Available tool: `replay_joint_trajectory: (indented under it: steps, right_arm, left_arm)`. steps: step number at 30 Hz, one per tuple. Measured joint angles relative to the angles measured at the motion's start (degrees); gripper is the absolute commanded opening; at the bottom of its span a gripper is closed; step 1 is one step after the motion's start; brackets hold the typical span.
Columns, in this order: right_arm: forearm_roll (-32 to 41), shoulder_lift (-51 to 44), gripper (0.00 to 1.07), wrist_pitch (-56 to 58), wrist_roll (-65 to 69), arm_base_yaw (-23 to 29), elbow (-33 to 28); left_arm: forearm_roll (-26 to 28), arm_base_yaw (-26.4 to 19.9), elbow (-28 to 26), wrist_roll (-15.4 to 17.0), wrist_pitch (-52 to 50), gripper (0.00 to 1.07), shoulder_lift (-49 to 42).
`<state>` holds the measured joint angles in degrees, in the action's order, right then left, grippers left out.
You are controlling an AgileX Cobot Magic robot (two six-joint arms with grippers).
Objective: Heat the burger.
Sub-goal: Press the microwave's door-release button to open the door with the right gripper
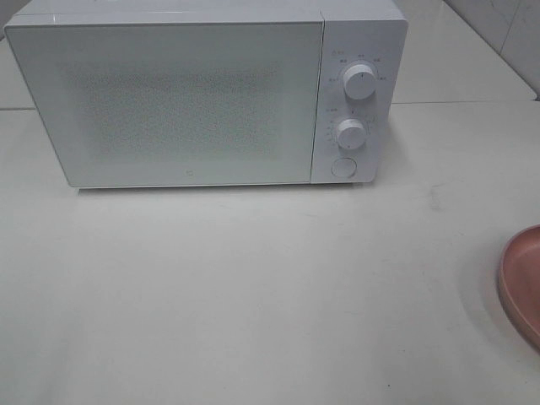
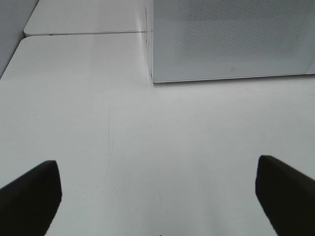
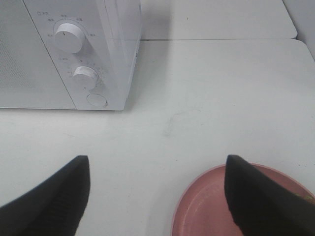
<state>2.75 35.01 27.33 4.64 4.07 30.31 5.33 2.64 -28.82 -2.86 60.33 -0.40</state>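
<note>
Tabletop [image 1: 253,295] w/ shut microwave [image 1: 169,101], pink plate [image 1: 525,283]

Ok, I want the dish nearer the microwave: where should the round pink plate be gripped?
I'd pinch the raised rim of the round pink plate from above with the right hand, one finger inside, one outside. It lies flat on the white table and looks too wide to span; that hand hovers open over it.
</note>
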Motion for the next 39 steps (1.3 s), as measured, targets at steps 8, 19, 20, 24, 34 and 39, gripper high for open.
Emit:
replay_joint_trajectory:
  steps: [8,19,20,24,34,39]
  right_arm:
    - [-0.1,4.9,0.73,-4.1,0.0,0.0,0.0]
    - [-0.2,12.5,0.73,-22.2,0.0,0.0,-7.3]
    - [-0.2,12.5,0.73,-22.2,0.0,0.0,-7.3]
    - [-0.5,15.0,0.73,-33.1,0.0,0.0,-10.9]
    - [-0.9,22.0,0.73,-50.6,-1.2,0.0,-13.9]
    - [-0.9,29.6,0.73,-58.2,-3.5,0.0,-13.9]
  left_arm:
    - [0.0,0.0,0.0,0.0,0.0,1.0,0.0]
    - [0.0,0.0,0.0,0.0,0.0,1.0,0.0]
    - [0.0,0.0,0.0,0.0,0.0,1.0,0.0]
    - [0.0,0.0,0.0,0.0,0.0,1.0,0.0]
    - [0.0,0.0,0.0,0.0,0.0,1.0,0.0]
    - [0.0,0.0,0.0,0.0,0.0,1.0,0.0]
